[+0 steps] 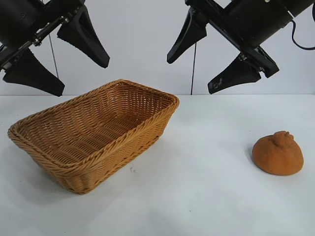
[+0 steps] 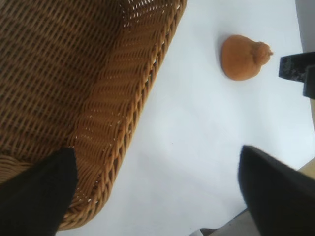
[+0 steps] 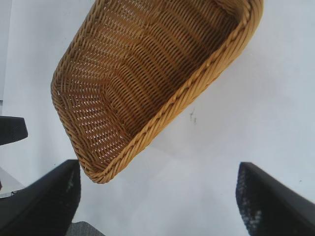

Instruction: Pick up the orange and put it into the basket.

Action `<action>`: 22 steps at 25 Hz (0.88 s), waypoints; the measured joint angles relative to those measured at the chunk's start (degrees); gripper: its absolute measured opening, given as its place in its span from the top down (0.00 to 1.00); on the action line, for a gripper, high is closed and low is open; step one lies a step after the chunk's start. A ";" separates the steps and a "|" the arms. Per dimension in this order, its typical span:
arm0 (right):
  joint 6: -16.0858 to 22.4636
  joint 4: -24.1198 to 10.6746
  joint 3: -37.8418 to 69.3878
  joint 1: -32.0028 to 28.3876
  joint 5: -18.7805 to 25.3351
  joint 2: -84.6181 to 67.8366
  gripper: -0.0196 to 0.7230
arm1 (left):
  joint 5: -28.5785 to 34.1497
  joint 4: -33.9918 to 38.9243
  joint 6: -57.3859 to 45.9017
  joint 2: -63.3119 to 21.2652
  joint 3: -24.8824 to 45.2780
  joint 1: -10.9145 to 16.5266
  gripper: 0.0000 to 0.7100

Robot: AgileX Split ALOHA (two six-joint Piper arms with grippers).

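The orange (image 1: 278,153) sits on the white table at the right, dull brownish-orange with a knobby bump on top; the left wrist view also catches the orange (image 2: 243,56). The woven tan basket (image 1: 147,125) stands at the left of the table and holds nothing; its rim (image 2: 140,105) shows in the left wrist view and its braided rim (image 3: 197,88) in the right wrist view. High above the basket's left end hangs my left gripper (image 1: 61,61), open. My right gripper (image 1: 194,71) is open too, high over the table between basket and orange. Neither gripper holds anything.
The white tabletop (image 1: 206,187) runs bare between basket and orange and toward the front. A pale wall (image 1: 142,44) stands behind the table. The other arm's fingertip (image 2: 295,69) shows near the orange in the left wrist view.
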 joint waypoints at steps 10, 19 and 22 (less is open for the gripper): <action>0.00 -0.01 0.00 0.00 0.00 0.00 0.18 | 0.00 0.00 0.00 0.00 0.00 0.00 0.11; 0.00 -0.01 0.00 0.00 0.00 0.00 0.18 | 0.00 0.00 0.00 0.00 0.00 0.00 0.11; 0.00 -0.01 0.00 0.00 0.00 0.00 0.18 | -0.91 0.00 0.00 0.00 0.00 0.00 0.11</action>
